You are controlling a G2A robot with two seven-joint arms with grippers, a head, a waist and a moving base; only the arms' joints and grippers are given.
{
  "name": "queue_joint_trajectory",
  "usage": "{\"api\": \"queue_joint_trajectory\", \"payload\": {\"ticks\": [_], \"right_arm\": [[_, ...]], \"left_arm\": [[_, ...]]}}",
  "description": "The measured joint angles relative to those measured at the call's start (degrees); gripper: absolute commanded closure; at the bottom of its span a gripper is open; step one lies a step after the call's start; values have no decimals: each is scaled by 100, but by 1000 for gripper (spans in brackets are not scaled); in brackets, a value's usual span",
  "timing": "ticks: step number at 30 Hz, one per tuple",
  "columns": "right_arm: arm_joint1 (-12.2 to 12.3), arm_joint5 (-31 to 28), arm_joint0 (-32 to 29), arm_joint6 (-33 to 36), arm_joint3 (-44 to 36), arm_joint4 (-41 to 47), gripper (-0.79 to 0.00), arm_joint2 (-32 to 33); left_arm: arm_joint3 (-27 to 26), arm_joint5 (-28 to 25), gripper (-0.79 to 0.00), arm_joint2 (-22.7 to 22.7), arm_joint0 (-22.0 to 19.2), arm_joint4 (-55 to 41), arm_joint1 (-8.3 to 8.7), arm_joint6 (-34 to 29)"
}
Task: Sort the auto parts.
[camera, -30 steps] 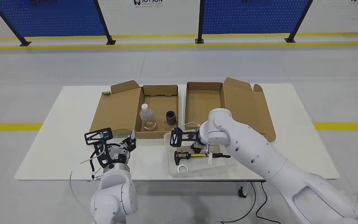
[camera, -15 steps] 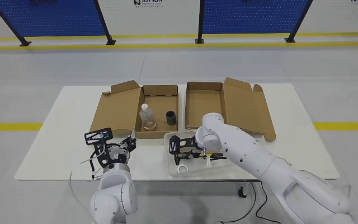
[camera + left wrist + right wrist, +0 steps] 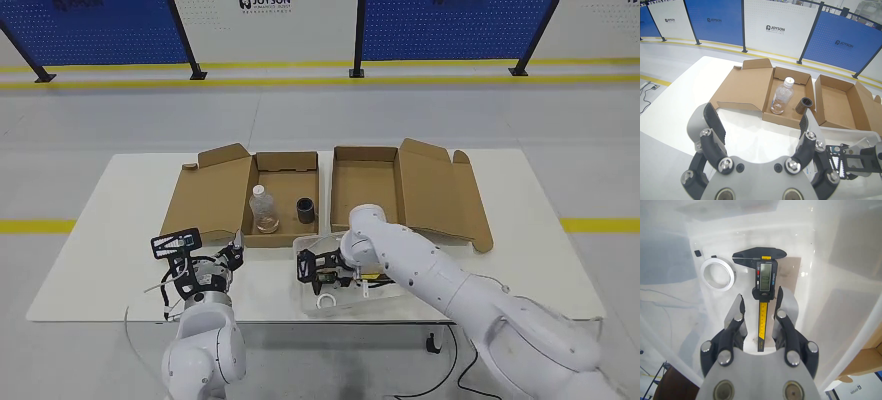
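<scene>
Blue and white panels fence the floor behind, and up front we have the white table (image 3: 110, 200) carrying two open cardboard cartons, the left box (image 3: 285, 178) and the right box (image 3: 362, 188). Just in front of them sits the clear bin (image 3: 330, 306).

We see the left pincer (image 3: 757, 108) hanging wide open and empty over the near table, well apart from the bin. In the left box a bottle (image 3: 782, 97) stands upright with a black sleeve (image 3: 804, 105) beside it.

Down in the bin, the caliper (image 3: 765, 275) lies flat, with a metal ring (image 3: 717, 274) just beside its head. The right pincer (image 3: 760, 293) is partly open and holds nothing, one finger on each side of the yellow beam below the display.

We reckon the grasp comes next. It should stay centred, go low and close squarely across the beam, so the caliper neither pivots nor skids on the slick plastic.
</scene>
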Motion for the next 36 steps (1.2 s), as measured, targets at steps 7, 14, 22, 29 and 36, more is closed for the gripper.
{"api": "queue_joint_trajectory", "payload": {"ticks": [7,14,22,29,36], "right_arm": [[-224,-99,89,-197,509,-89,-320,-116],[-414,-217,127,-239,899,-30,-262,-185],[-595,-301,212,-281,1244,-11,-46,-219],[-714,-350,269,-344,1470,-35,0,-234],[-737,-373,348,-470,1531,-17,0,-149]], "left_arm": [[0,0,-785,0,0,0,0,0],[0,0,-785,0,0,0,0,0],[0,0,-785,0,0,0,0,0],[0,0,-785,0,0,0,0,0],[0,0,-785,0,0,0,0,0]]}}
